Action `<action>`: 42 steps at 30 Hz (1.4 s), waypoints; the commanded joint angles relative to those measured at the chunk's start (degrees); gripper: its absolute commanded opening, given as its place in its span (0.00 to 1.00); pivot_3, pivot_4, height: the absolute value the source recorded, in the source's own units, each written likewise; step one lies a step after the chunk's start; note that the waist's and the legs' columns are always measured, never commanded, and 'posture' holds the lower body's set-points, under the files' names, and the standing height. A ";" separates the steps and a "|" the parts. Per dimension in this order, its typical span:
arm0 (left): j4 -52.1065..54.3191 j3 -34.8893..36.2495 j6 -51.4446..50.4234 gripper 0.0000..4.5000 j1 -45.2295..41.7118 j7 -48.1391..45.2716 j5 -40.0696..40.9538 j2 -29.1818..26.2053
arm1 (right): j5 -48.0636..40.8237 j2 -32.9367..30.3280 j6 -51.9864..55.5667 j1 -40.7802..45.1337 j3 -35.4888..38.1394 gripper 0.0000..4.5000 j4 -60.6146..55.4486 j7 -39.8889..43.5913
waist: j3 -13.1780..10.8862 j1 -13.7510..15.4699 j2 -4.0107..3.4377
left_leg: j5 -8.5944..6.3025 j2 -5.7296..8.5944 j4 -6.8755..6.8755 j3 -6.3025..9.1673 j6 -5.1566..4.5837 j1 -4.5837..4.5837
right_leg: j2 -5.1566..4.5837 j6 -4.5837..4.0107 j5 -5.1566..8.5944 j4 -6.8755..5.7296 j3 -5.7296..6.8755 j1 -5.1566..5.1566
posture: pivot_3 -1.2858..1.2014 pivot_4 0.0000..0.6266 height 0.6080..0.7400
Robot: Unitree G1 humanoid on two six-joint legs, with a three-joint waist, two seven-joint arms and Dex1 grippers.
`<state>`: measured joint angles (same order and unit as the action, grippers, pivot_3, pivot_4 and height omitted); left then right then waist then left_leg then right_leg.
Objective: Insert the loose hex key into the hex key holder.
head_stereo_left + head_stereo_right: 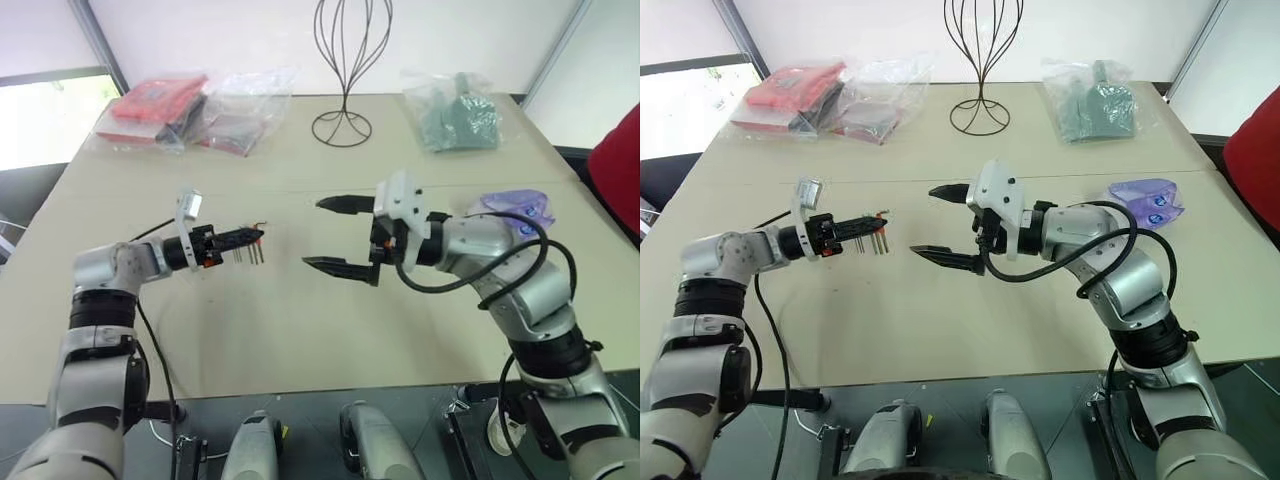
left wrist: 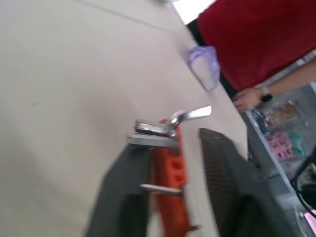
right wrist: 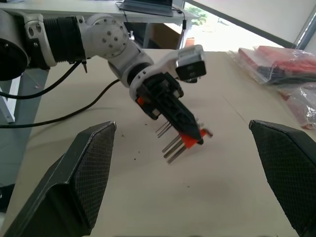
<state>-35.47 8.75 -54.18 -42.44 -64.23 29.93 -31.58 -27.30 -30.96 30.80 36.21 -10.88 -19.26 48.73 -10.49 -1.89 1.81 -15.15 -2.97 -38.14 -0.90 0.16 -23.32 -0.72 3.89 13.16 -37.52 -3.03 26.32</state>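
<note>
Left gripper [image 3: 190, 131] fingers pinch hex key holder [image 2: 170, 190]; right gripper [image 1: 335, 235] spread wide, empty, just beside holder. I judge pinch shallow: holder may slip onto table [image 1: 300, 330].

Beige table [image 1: 300, 330], white wall [image 1: 250, 40], bright window [image 1: 40, 120].

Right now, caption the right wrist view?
Left hand holds the hex key holder above the table.

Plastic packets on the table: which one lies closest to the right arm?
The purple-and-white packet, lying alone beside the right arm's elbow. The red packets and the green packet lie along the table's far edge.
</note>
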 commanded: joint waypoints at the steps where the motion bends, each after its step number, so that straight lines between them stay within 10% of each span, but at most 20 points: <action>1: -2.43 -2.39 2.89 0.80 -1.07 1.11 -3.29 -0.38 | 0.33 0.98 -1.41 1.16 1.01 1.00 -0.56 -0.01 | 0.00 -0.15 0.00 | 0.00 0.00 0.00 0.00 0.00 0.00 | 0.00 0.00 0.00 0.00 0.00 0.00 | 0.52 0.24 1.00; 3: -5.74 -3.30 3.82 0.99 -2.05 2.86 -5.37 -0.60 | 0.39 1.32 -1.26 0.88 1.25 1.00 -0.70 -0.33 | 0.01 -0.13 0.00 | 0.00 0.00 0.00 0.00 0.00 0.01 | 0.00 0.00 0.00 -0.01 0.00 -0.01 | 0.52 0.24 1.00; 15: -9.61 -15.27 34.23 0.99 2.76 9.75 -26.26 -14.32 | 1.08 -0.21 -0.67 -1.31 2.98 1.00 -1.55 -0.93 | 0.07 -2.48 0.01 | -0.02 -0.08 1.10 -0.21 -0.01 2.05 | 0.09 -0.30 0.19 0.28 -0.22 -1.53 | 0.52 0.24 1.00; 42: 7.38 -6.92 30.94 0.99 9.56 10.30 -23.50 -17.82 | 5.42 1.06 -3.60 -1.74 2.36 1.00 2.62 0.74 | 0.06 -2.10 0.00 | -0.03 -0.11 1.15 -0.31 -0.01 1.83 | 0.07 -0.30 0.33 0.18 -0.24 -1.20 | 0.52 0.24 1.00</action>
<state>-30.78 -0.77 -21.89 -33.40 -54.60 4.71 -48.79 -22.03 -30.13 28.84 33.91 -9.28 -15.65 49.46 -10.43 -3.98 1.81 -15.18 -3.08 -36.99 -1.21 0.15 -21.58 -0.65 3.63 13.47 -37.35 -3.27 25.22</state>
